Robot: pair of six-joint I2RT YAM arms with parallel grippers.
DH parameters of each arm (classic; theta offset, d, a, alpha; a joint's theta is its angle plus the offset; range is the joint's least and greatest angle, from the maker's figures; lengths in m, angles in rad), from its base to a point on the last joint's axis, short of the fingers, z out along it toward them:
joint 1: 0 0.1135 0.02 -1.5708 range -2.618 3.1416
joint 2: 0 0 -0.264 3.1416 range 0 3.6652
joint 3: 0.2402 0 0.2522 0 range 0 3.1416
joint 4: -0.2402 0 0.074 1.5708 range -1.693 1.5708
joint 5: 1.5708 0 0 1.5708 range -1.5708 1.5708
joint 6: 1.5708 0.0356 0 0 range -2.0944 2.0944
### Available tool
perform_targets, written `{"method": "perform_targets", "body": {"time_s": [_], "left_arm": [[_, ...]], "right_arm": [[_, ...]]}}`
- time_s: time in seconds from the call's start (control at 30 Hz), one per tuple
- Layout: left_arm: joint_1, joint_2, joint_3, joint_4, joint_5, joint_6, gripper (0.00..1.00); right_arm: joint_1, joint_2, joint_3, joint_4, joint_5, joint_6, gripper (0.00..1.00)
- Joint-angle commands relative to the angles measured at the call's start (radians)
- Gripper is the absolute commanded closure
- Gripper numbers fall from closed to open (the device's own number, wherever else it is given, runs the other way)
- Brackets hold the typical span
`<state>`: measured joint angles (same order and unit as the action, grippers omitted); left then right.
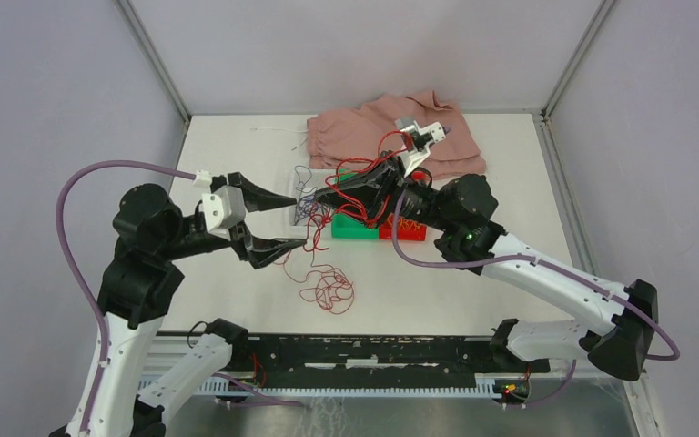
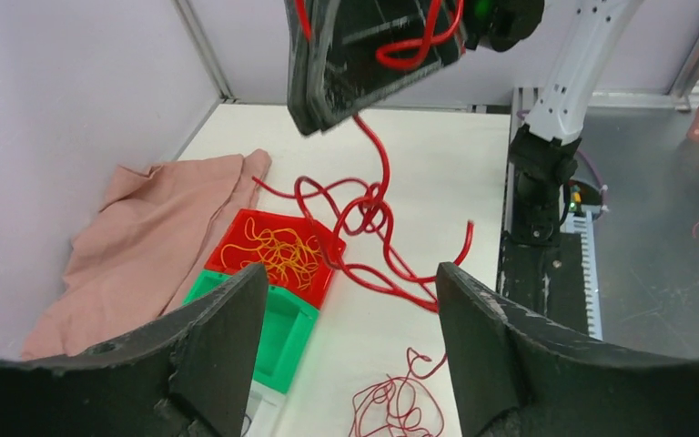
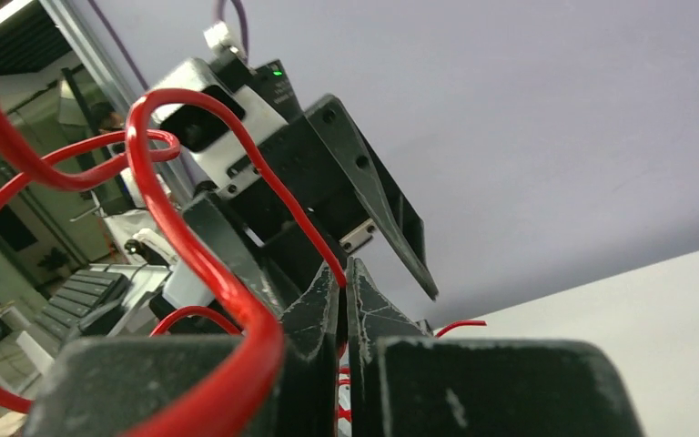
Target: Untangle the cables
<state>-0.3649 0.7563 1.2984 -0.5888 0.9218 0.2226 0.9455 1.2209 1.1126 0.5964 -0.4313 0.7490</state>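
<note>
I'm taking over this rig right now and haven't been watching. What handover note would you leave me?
Left gripper: open, empty, over the table.
Right gripper: shut on the red cable, raised; the slack lies coiled on the table.
Yellow cable: bunched alone in the red bin.
Dark cable: left of the green bin, too small to read well.
Done: yellow separated. Left: likely untangle the red cable, lay it in the green bin.
</note>
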Motion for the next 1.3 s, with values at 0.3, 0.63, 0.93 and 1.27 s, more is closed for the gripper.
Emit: {"method": "perform_targets", "body": {"time_s": [0.3,0.63,0.93,1.27], "left_arm": [[0.005,-0.04,-0.111,0.199,-0.042,-0.017,0.75],[0.003,0.002,-0.094,0.061,0.144,-0.049,0.54],[0.003,-0.045,-0.157,0.212,-0.044,-0.045,0.69],[0.003,-0.07,-0.182,0.251,-0.065,-0.056,0.9]], "right_arm": [[-0.006,0.05,0.028,0.156,-0.095,0.125,0.99],[-0.004,0.066,0.038,0.163,-0.108,0.125,0.99],[0.009,0.087,0.056,0.169,-0.128,0.142,0.99],[0.043,0.107,0.052,0.169,-0.136,0.155,0.99]]}}
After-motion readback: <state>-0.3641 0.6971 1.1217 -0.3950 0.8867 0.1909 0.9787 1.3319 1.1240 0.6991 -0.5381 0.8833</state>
